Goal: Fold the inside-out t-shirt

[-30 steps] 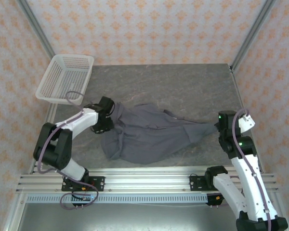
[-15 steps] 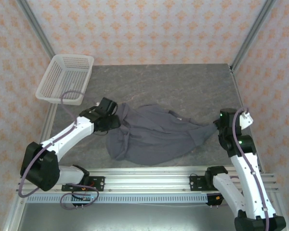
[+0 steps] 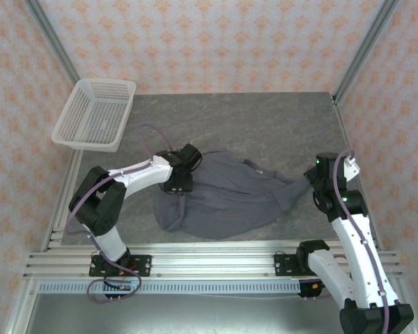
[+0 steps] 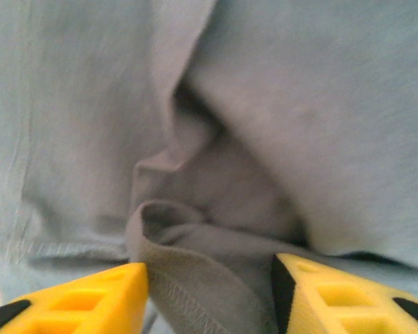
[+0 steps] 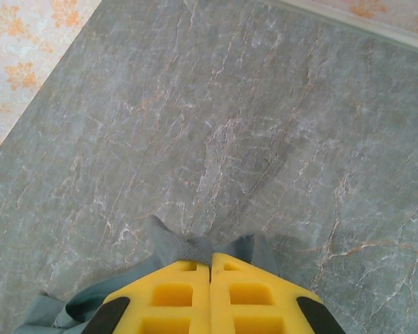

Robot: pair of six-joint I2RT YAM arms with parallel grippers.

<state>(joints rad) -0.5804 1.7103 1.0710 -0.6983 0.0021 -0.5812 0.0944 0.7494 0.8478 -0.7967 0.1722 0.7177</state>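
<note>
From above: shirt (image 3: 223,198), dark grey, bunched in a broad heap at mid-frame, lying on the table (image 3: 265,125). Widest at lower left, narrowing to a twisted tail toward the right edge.

At the heap's upper left: left claw (image 3: 180,184), tips down on the cloth, arm reaching in from the lower left of the frame. In the left wrist view: left claw (image 4: 209,268) with yellow fingers (image 4: 90,299) apart at the bottom corners, a stitched fold of shirt (image 4: 299,104) standing up between them. Not clamped; whether touching the inner face of each finger or only just beside it, cannot tell. Beyond the fold, deep creases and a dark hollow near frame centre, with a seam line at lower left.

At the tail's right end: right claw (image 3: 308,182), right of centre, arm coming up from the lower right corner. In the right wrist view: right claw (image 5: 210,261) at bottom centre, fingers pressed together and clamped on a pinch of shirt (image 5: 174,243). Grey cloth poking out past the tips and trailing off toward the lower left corner. Above it, bare grey veined table (image 5: 230,125), with patterned wall at the upper left and upper right corners.

At the upper left of the top view: white mesh basket (image 3: 90,136) at the table's corner, well apart from the shirt.
</note>
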